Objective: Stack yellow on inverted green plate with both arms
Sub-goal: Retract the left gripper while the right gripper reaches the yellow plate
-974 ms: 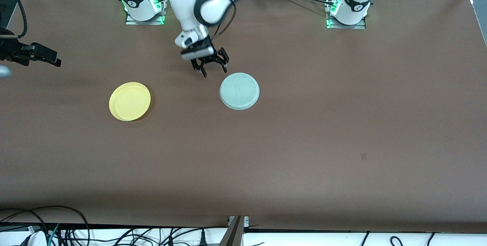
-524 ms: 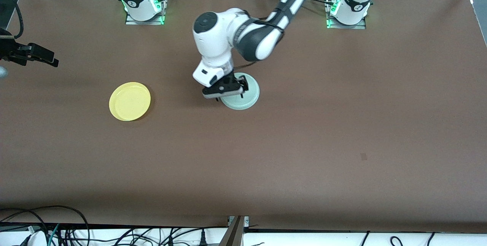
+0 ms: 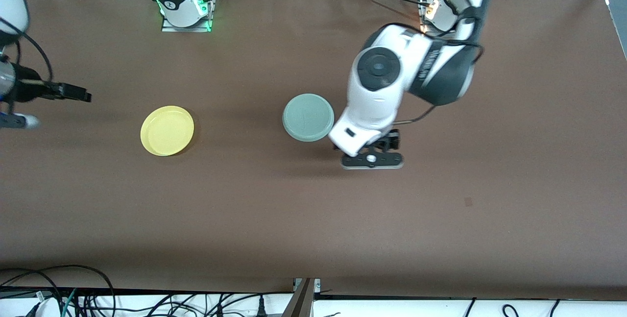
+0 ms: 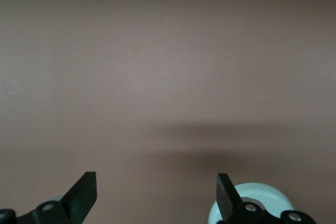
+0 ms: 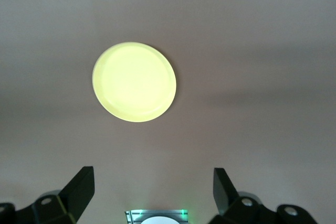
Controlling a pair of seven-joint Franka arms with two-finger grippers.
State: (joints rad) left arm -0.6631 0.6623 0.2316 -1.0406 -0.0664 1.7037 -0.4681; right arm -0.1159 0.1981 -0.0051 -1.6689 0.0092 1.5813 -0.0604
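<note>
Front view: one yellow, one green plate, two grippers' fingers spread, empty.

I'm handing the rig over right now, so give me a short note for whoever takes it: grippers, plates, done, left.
Left gripper: open, empty, high over bare table beside the round pale mint-green plate.
Right gripper: open, empty, at the right arm's end of the table.
Green plate: mid-table, flat base up.
Round bright yellow plastic plate: rim up, apart from it, toward the right arm's end.
Done: green plate inverted.
Left: pick up yellow, set it on green.
</note>
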